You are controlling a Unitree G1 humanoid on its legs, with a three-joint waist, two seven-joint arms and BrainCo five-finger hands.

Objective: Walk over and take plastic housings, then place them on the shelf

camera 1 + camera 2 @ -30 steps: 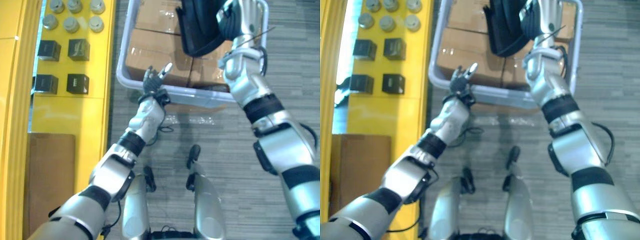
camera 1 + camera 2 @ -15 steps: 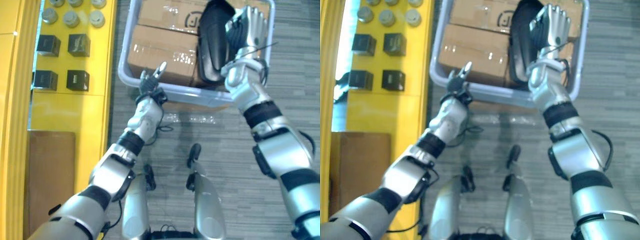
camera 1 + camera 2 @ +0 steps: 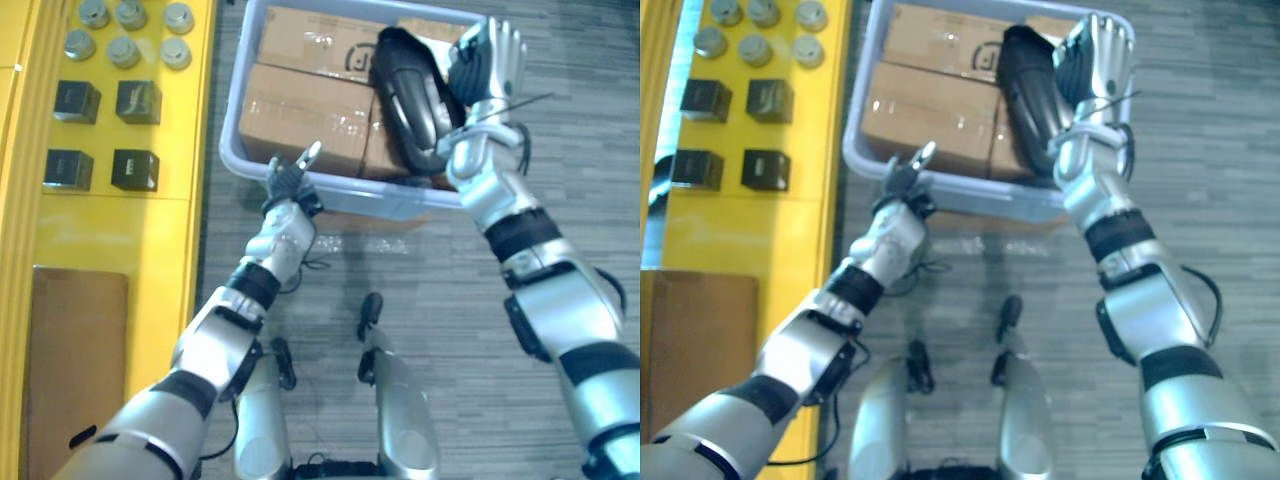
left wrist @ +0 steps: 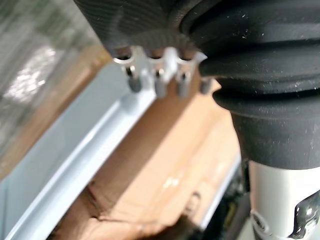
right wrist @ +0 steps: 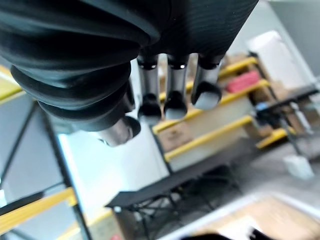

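The right hand (image 3: 488,58) is seen at upper right, fingers straight and apart, nothing clamped, just beside the black plastic housing (image 3: 408,98). That housing lies across the cardboard boxes (image 3: 300,105) inside the pale bin (image 3: 345,198). The left hand (image 3: 288,182) is held loose, fingers apart, by the bin's near rim at centre. With no grip made, the curved shell could be nudged aside or slip. One box carries a round printed mark; no writing can be read. The yellow shelf (image 3: 120,230) waits at left.

no readable text, round dark mark (image 3: 358,63) on cardboard box (image 3: 312,40), too small to read
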